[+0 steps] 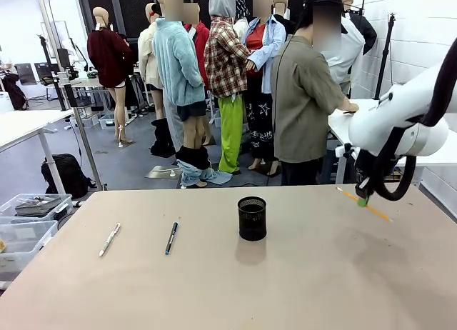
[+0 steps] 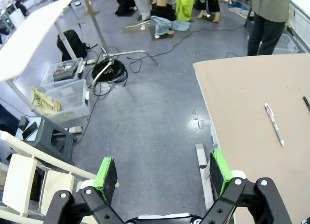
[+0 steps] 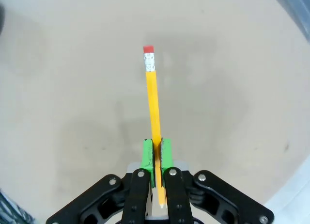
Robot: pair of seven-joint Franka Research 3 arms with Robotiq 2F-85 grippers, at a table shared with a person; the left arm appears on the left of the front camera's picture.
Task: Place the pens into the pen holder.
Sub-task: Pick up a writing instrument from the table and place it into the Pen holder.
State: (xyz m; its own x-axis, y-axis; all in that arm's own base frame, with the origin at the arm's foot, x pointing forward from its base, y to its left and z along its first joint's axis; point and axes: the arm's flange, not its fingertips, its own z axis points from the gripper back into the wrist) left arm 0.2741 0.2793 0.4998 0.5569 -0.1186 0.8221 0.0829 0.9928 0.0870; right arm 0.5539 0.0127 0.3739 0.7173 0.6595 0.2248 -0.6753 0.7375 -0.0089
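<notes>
— What are you gripping?
— My right gripper is pinching a yellow pencil, right of the pen holder. My left gripper is hanging spread wide.
— Others?
— A white pen and a dark pen are lying left of the holder.

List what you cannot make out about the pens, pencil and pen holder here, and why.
Front view: what is inside the pen holder, hidden by its dark wall.
Left wrist view: most of the dark pen, cut off by the right edge.
Right wrist view: part of the pencil, covered by the green pads of the right hand.
Front view: any print on the white pen, too small.
</notes>
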